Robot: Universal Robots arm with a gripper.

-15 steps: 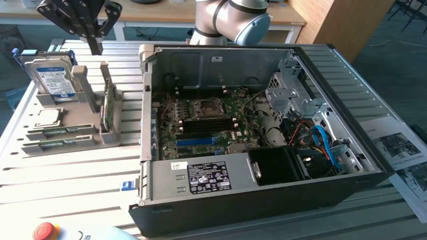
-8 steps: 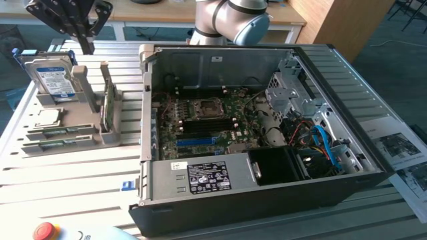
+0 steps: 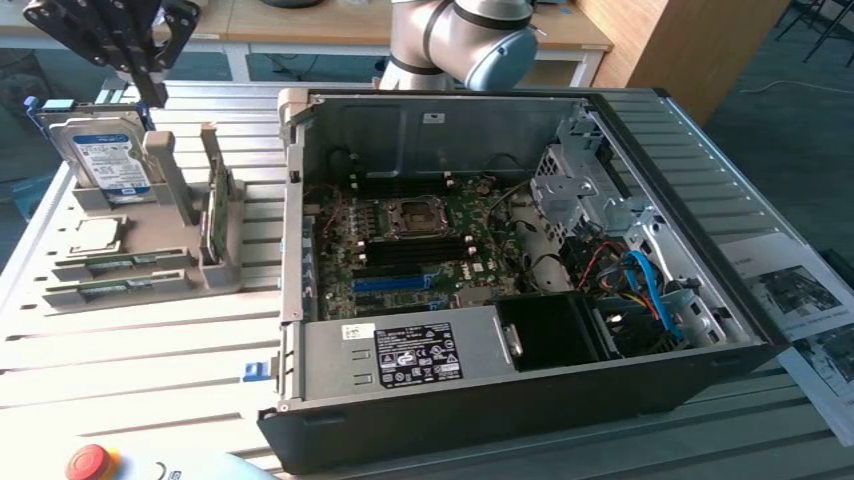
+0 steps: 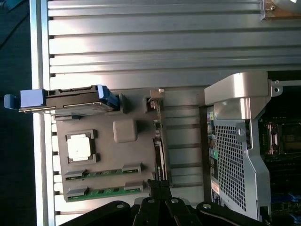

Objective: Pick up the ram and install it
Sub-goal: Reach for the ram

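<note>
The ram [image 3: 214,205] [image 4: 160,141] is the two flat green sticks in the grey holder [image 3: 220,270], untouched; the gripper [image 3: 151,95] [image 4: 160,184] hangs well above it, pointing down, fingers pressed together on nothing; the holder also carries a hard drive [image 3: 107,160], a processor chip [image 3: 94,235] and an upright expansion card; the open computer case [image 3: 534,400] sits just beside, on the exterior view's right; bare slatted table [image 3: 134,350] lies around the holder.

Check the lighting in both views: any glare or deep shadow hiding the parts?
Exterior view: even daylight, mild sheen on the slatted table, computer case interior shaded yet readable. Wrist view: strong glare across the slatted table leaves the processor chip visible; the motherboard sits in deep shadow.
</note>
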